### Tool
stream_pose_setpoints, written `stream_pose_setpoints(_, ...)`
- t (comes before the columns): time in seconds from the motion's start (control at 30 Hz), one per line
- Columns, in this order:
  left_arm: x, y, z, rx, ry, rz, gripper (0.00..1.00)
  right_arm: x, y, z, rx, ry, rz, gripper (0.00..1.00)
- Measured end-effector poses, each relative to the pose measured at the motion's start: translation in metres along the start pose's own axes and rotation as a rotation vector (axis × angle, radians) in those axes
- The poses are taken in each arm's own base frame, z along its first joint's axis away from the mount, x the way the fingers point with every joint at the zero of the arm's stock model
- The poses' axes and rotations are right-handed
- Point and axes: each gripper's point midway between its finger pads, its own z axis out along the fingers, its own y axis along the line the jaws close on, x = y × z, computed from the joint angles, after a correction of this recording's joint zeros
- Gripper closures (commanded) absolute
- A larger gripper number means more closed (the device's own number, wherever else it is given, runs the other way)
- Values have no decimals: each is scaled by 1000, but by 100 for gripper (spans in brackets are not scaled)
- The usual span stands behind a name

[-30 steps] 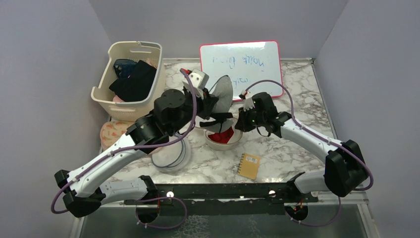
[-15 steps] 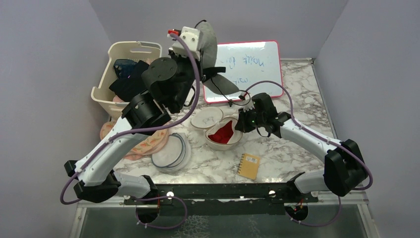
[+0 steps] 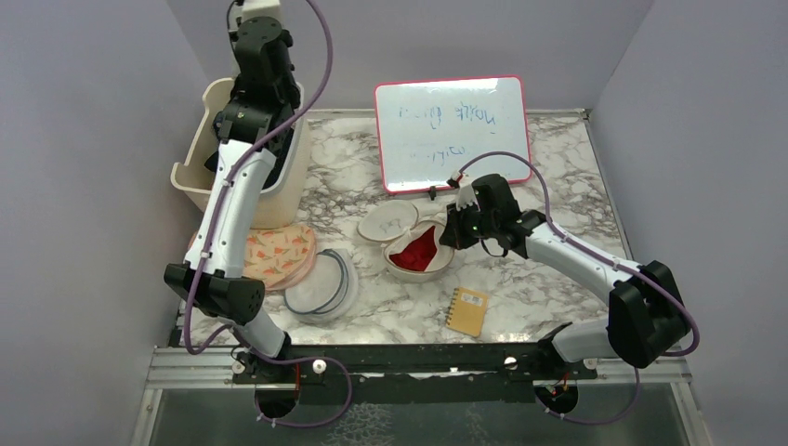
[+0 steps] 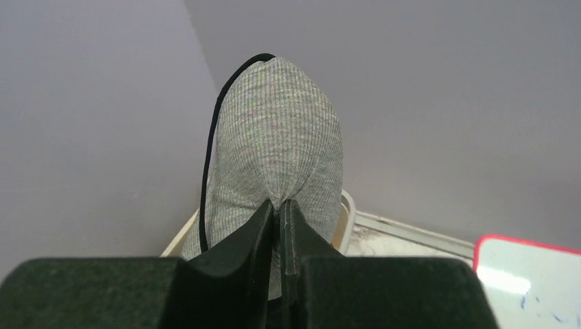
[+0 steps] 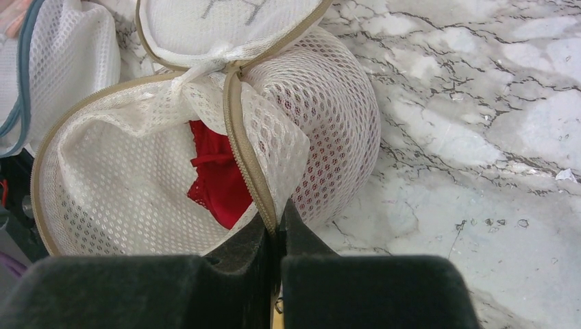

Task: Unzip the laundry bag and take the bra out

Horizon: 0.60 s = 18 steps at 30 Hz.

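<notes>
The laundry bag (image 3: 418, 253) lies unzipped at mid-table, its tan lid (image 3: 388, 223) flipped back. White mesh walls (image 5: 329, 103) show in the right wrist view, with a red garment (image 5: 216, 178) inside. My right gripper (image 5: 276, 216) is shut on the bag's tan zipper rim, at the bag's right side (image 3: 453, 230). My left arm (image 3: 256, 84) reaches high over the basket. In the left wrist view the left gripper (image 4: 277, 203) is shut on a grey ribbed bra (image 4: 281, 137) with a black strap, which stands up from the fingers.
A cream basket (image 3: 200, 153) of dark clothes stands at the back left, its rim (image 4: 348, 212) below the held bra. A pink-framed whiteboard (image 3: 453, 130) leans at the back. A white mesh bag with a blue rim (image 3: 321, 283), an orange patterned pouch (image 3: 274, 253) and a small notebook (image 3: 466, 309) lie nearby.
My left arm has swung up and to the left, carrying the grey bra from above the bag to high over the basket. The right gripper has stayed on the bag's rim.
</notes>
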Motion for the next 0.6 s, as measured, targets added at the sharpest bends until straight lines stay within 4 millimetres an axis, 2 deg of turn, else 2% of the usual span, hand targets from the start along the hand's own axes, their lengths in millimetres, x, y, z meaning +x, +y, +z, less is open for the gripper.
stream_pose_setpoints(0.17, -2, 43, 30, -92, -30, -83, 100, 0, 2, 0, -10, 2, 0, 99)
stream_pose_setpoints(0.27, 11, 57, 56, -130, -22, -98, 100, 0, 3, 0, -20, 2, -1, 99)
stream_pose_setpoints(0.3, 22, 60, 66, -144, -6, -90, 100, 0, 4, 0, -23, 2, -1, 99)
stream_pose_setpoints(0.37, 54, 61, 86, -167, 50, -57, 100, 0, 4, 2, -27, 3, -1, 99)
stream_pose_setpoints(0.43, 98, 59, 96, -181, 133, -12, 100, 2, 4, 5, -33, 13, 2, 99)
stream_pose_setpoints(0.5, 151, 61, 97, -197, 236, 31, 100, 4, 4, 6, -37, 20, 5, 99)
stream_pose_setpoints(0.53, 170, 62, 95, -200, 275, 45, 100, 5, 5, 6, -41, 21, 5, 99)
stream_pose_setpoints(0.6, 221, 73, 86, -225, 374, 67, 100, 4, 6, 6, -49, 20, 4, 99)
